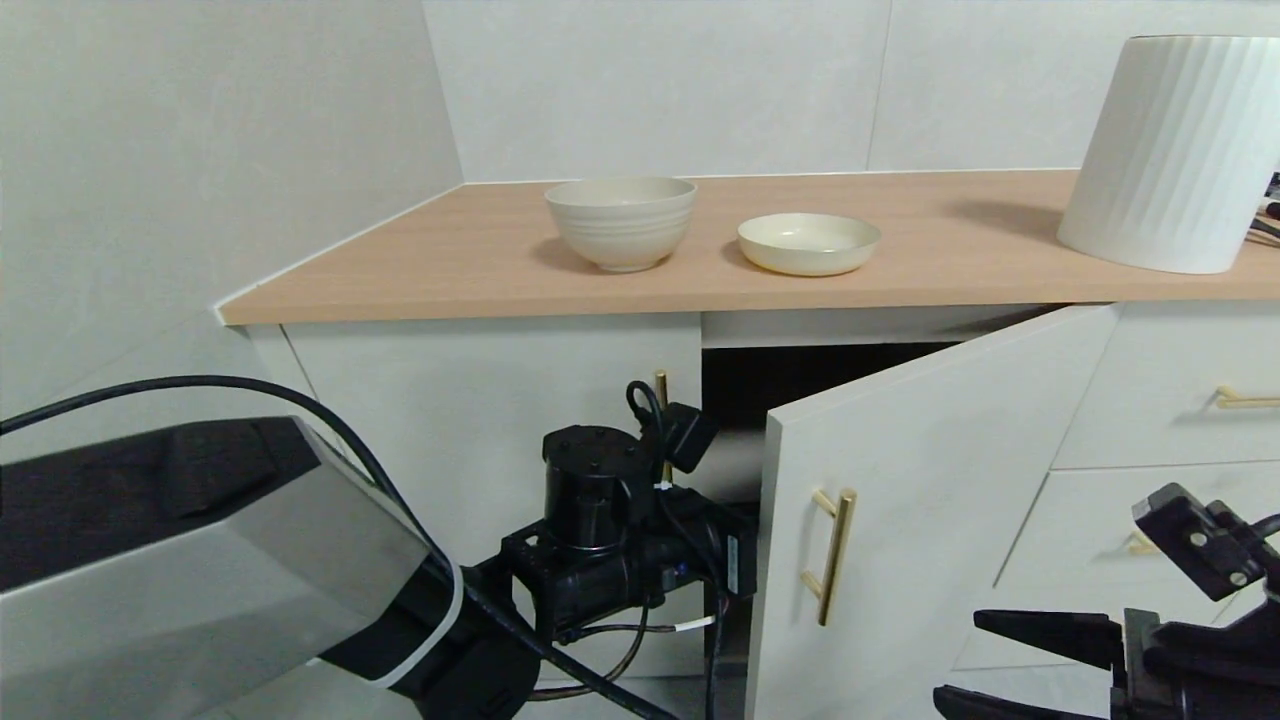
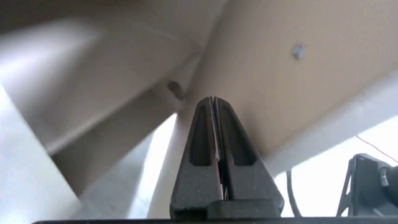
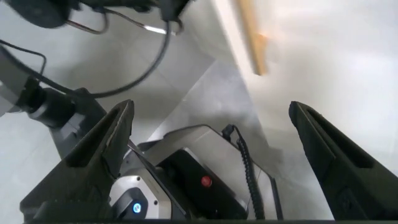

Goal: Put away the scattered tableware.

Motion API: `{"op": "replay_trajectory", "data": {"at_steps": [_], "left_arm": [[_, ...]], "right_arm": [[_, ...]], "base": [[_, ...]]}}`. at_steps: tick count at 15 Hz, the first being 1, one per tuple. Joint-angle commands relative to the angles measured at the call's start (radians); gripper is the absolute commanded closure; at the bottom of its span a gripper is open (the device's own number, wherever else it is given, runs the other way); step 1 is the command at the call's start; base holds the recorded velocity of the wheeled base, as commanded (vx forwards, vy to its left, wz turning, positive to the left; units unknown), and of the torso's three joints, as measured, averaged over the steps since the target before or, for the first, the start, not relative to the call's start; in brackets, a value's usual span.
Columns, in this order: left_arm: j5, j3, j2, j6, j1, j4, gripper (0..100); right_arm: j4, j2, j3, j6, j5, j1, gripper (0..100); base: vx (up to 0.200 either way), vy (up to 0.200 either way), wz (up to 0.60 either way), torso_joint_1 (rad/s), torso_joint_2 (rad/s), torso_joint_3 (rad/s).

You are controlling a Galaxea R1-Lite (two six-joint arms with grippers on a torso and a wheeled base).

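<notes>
2 pieces of tableware up on the table (image 1: 450,280): a ribbed cream bowl (image 1: 621,222) and, near it toward the robot's right, a shallow cream dish (image 1: 808,243). Both are upright, not touching, close to the front edge. Beneath the dish the cabinet door (image 1: 930,470) stands ajar, with dark space behind it. The left pincer (image 2: 213,109) is clenched on nothing, fingers pressed together, low at the cabinet front beside that gap. The right pincer (image 1: 1035,660) is spread wide and empty, low outside the door. Both pieces lie above and ahead of either pincer (round, so no long axis to line up). The left arm looks nearer the bowl.
</notes>
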Motion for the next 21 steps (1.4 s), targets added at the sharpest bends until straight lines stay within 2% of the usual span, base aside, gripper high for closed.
{"op": "replay_trajectory", "data": {"at_steps": [1, 6, 8, 11, 17, 21], "left_arm": [[-0.002, -0.032, 0.02, -0.005, -0.001, 0.005, 100], [0.0, -0.147, 0.086, -0.005, -0.001, 0.061, 100], [-0.002, -0.155, 0.086, -0.004, -0.001, 0.077, 100], [-0.002, -0.166, 0.083, -0.005, -0.001, 0.084, 100], [0.001, -0.242, 0.133, -0.005, 0.002, 0.085, 100], [0.007, -0.245, 0.121, -0.004, -0.016, 0.094, 100]], "right_arm": [[0.001, -0.023, -0.003, -0.006, 0.001, 0.002, 0], [0.001, -0.024, 0.0, -0.019, 0.001, 0.002, 0], [0.001, -0.023, 0.0, -0.019, 0.001, 0.002, 0], [0.001, -0.024, 0.0, -0.019, 0.001, 0.002, 0], [0.003, -0.026, 0.001, -0.019, 0.001, 0.018, 0], [0.003, -0.046, 0.0, -0.019, -0.001, 0.061, 0]], "base": [[-0.2, 0.0, 0.0, 0.002, 0.01, 0.002], [0.0, 0.0, 0.0, 0.0, 0.0, 0.0], [0.0, 0.0, 0.0, 0.0, 0.0, 0.0], [-0.2, 0.0, 0.0, 0.007, 0.0, -0.002], [0.0, 0.0, 0.0, 0.0, 0.0, 0.0], [0.0, 0.0, 0.0, 0.0, 0.0, 0.0]]}}
